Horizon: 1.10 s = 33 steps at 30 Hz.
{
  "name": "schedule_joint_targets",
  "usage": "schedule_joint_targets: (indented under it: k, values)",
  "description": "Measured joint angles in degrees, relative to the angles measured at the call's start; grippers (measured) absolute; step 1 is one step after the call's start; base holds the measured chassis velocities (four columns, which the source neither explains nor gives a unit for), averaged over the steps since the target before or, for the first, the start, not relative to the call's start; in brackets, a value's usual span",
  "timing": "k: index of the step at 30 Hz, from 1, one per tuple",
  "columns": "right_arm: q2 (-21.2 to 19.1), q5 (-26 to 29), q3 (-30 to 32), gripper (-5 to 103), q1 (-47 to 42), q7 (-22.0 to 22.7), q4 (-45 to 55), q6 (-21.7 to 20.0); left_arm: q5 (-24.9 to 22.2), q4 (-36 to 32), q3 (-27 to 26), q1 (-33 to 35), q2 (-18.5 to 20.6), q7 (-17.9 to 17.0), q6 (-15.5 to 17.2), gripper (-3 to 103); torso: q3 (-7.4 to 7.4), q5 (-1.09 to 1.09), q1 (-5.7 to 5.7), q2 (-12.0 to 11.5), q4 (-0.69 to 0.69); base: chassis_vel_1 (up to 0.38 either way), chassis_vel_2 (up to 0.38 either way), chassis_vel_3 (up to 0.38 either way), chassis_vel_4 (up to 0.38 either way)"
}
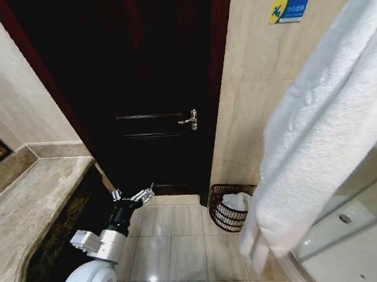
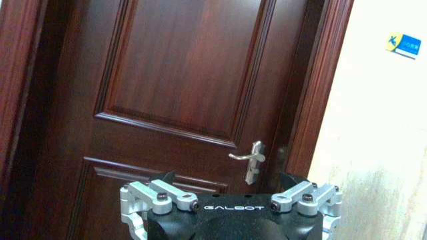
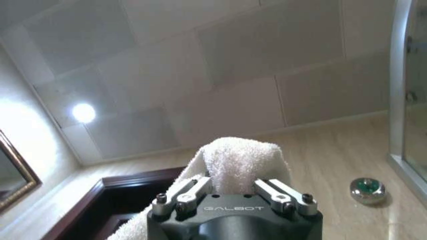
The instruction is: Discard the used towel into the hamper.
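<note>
- White terry towel (image 1: 320, 136) hangs nearest the head camera, pinched in the right gripper (image 3: 230, 192), whose jaws close on a fold of it; its long axis runs steeply down from upper right to lower left, loose end lowest.
- Carrying looks like the step in hand; next, I judge, that end must be brought over the hamper (image 1: 230, 206) before release.
- Farther off, the left gripper (image 1: 134, 197) idles low before the door (image 1: 144, 85), jaws spread, empty.
- Beyond, the hamper stands on the floor against the wall, beside the door, white cloth already inside.
</note>
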Motion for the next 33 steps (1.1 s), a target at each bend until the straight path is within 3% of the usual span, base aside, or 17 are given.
schedule_joint_targets:
  k: [13,17,20,33]
  values:
    - [-1.3,-0.7,-3.4,12,6.8,-1.1,-5.0,-0.4,0.0,0.0,0.0,0.0,0.0,0.0,0.0,100,0.00,-0.01,0.01,0.0,0.01,-0.137,0.131,0.140,-0.139]
    - [-3.1,-0.9,-6.7,12,13.0,-7.3,-11.5,1.3,0.0,0.0,0.0,0.0,0.0,0.0,0.0,100,0.03,0.00,0.08,0.0,0.04,-0.109,0.136,0.114,-0.128]
    - [-4.3,-0.9,-8.2,12,16.0,-9.0,-14.5,2.4,0.0,0.0,0.0,0.0,0.0,0.0,0.0,100,0.02,-0.04,0.05,0.0,0.03,-0.028,0.027,0.021,-0.033]
    - [-2.8,-0.5,-8.7,12,14.8,-8.5,-15.7,3.0,0.0,0.0,0.0,0.0,0.0,0.0,0.0,100,-0.01,-0.02,-0.02,0.0,0.01,0.011,-0.013,-0.006,0.007]
